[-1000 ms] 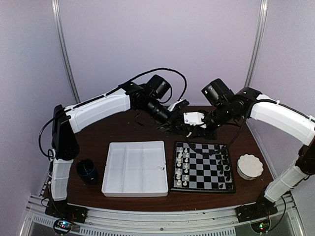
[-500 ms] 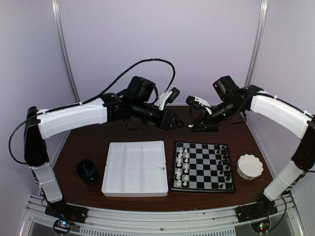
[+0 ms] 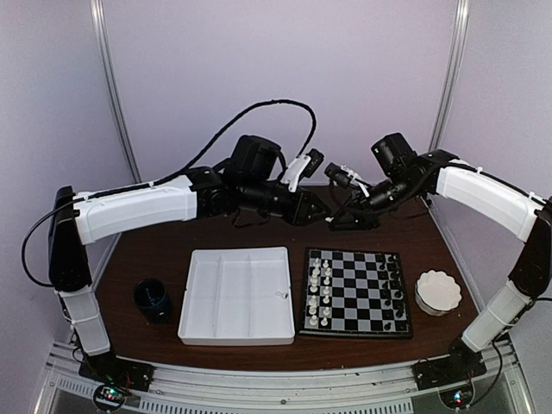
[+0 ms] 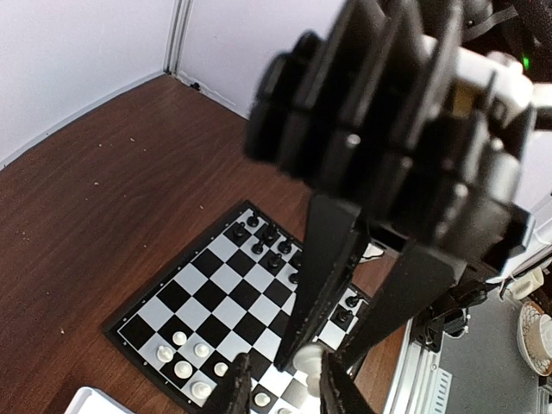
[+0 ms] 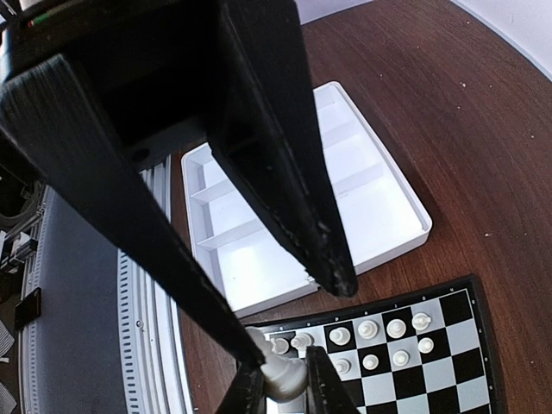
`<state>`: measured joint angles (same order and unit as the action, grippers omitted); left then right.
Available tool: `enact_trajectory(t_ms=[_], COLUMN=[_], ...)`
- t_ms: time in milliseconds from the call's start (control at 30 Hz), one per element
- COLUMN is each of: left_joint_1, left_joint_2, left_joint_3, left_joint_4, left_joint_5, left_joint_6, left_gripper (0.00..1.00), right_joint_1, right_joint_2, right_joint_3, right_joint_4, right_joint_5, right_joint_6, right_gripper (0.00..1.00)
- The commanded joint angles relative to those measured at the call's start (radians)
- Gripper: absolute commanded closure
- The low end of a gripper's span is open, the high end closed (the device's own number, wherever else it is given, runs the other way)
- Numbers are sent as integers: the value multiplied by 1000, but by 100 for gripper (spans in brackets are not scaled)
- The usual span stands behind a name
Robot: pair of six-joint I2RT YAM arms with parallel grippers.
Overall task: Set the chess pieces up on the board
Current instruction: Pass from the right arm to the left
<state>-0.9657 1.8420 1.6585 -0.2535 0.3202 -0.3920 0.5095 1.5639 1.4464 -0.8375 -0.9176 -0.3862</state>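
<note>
The board (image 3: 358, 291) lies at front right, with white chess pieces (image 3: 319, 289) in its two left columns and black ones (image 3: 393, 289) in its right columns. High above the table's back, my two grippers meet tip to tip. My right gripper (image 5: 286, 388) is shut on a white chess piece (image 5: 283, 375). My left gripper (image 4: 286, 390) stands open around that same piece (image 4: 308, 358), which lies against its right finger. In the top view the left gripper (image 3: 322, 216) and right gripper (image 3: 336, 219) almost touch.
A white compartmented tray (image 3: 233, 297) sits left of the board, with one small white bit at its right edge. A dark blue cup (image 3: 153, 299) stands at far left. A white scalloped dish (image 3: 437, 291) rests right of the board.
Half a second ago the grippers hung apart, the right one carrying the white piece. They have since closed the gap, and the left gripper's fingers now flank the piece.
</note>
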Motion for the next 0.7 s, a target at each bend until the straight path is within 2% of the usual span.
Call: enact_trajectory(t_ms=[0,433,667], left_joint_1=[0,-1,-1], left_joint_2=[20,16,35], left_joint_3=[38,39,51], left_joint_4=[32,21,14], left_joint_5=[-3,12,25], left_joint_6=[9,-19,-22], left_gripper=[73,69,78], right_joint_1=[-8,-30,-32], right_joint_2=[-2,10,8], right_joint_3=[1,5,4], right_joint_4=[25,42,46], right_joint_5=[-32,-53,-56], right_joint_6=[19,45,51], right_gripper=[88,88,88])
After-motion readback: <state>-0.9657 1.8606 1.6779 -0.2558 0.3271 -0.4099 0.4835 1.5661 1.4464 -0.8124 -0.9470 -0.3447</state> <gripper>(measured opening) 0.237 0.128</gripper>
